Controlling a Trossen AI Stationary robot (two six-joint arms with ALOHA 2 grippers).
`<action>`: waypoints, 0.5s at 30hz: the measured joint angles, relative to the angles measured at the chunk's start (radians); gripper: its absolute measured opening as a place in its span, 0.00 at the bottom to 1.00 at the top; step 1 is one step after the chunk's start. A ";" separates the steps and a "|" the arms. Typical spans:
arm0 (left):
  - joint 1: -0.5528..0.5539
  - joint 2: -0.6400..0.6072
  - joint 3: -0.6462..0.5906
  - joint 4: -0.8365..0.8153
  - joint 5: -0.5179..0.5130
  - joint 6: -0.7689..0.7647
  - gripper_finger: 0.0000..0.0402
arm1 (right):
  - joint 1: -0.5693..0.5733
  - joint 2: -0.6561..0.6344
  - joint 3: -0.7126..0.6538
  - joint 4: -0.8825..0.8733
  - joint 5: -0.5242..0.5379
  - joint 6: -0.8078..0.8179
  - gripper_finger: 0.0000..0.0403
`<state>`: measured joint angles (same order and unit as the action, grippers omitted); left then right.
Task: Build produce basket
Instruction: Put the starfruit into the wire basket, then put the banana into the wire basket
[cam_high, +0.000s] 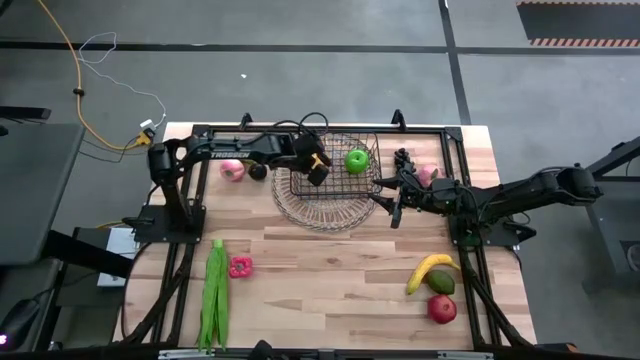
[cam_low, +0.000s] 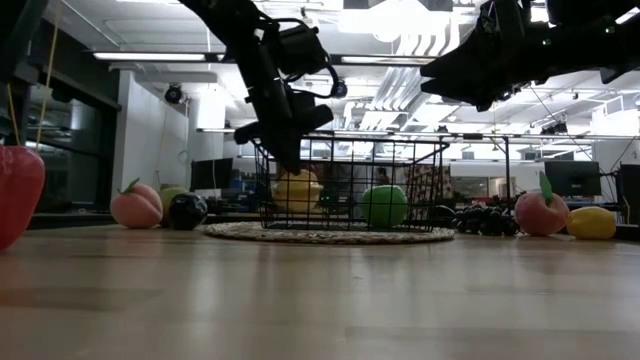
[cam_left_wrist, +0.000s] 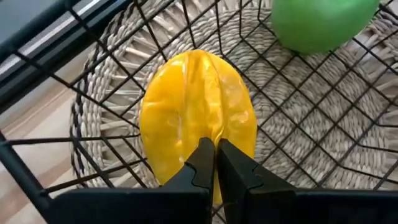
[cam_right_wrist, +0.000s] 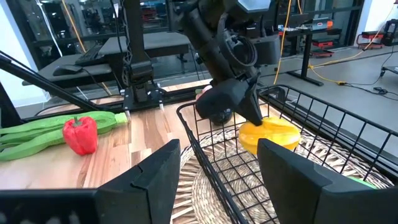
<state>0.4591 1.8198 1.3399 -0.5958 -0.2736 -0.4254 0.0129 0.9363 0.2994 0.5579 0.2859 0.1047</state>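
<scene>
Near edge of table (cam_high: 330, 300): green pods (cam_high: 215, 295), red pepper (cam_high: 240, 266), banana (cam_high: 430, 268), avocado (cam_high: 441, 283) and red apple (cam_high: 442, 309). Mid-table, wire basket (cam_high: 330, 190) sits on a woven mat (cam_low: 330, 234) with a green apple (cam_high: 357, 160) inside. Left gripper (cam_left_wrist: 214, 163), jaws clenched on a ridge of the yellow fruit (cam_left_wrist: 199, 115) in the basket. Right gripper (cam_right_wrist: 217, 168), jaws apart and empty, hovers at the basket's right rim. Far side: peach (cam_high: 232, 170), grapes (cam_low: 485, 220).

The pale plank-wood surface (cam_high: 330, 285) stood on a grey concrete floor (cam_high: 300, 70) crossed by dark lines. Long ceiling strip lights (cam_low: 150, 56) glowed above black desks (cam_right_wrist: 124, 46) and glass partitions.
</scene>
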 joint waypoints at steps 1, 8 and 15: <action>0.000 0.000 0.000 0.003 -0.002 0.004 0.00 | 0.000 0.000 0.000 0.000 0.000 0.000 0.51; 0.001 0.000 0.000 0.012 -0.074 0.029 0.09 | 0.000 0.000 0.000 0.000 0.000 0.000 0.51; 0.001 0.000 0.000 0.014 -0.071 0.036 0.28 | 0.000 0.000 0.000 0.000 0.000 0.000 0.51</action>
<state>0.4599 1.8198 1.3399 -0.5822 -0.3450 -0.3893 0.0128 0.9363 0.2994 0.5583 0.2859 0.1047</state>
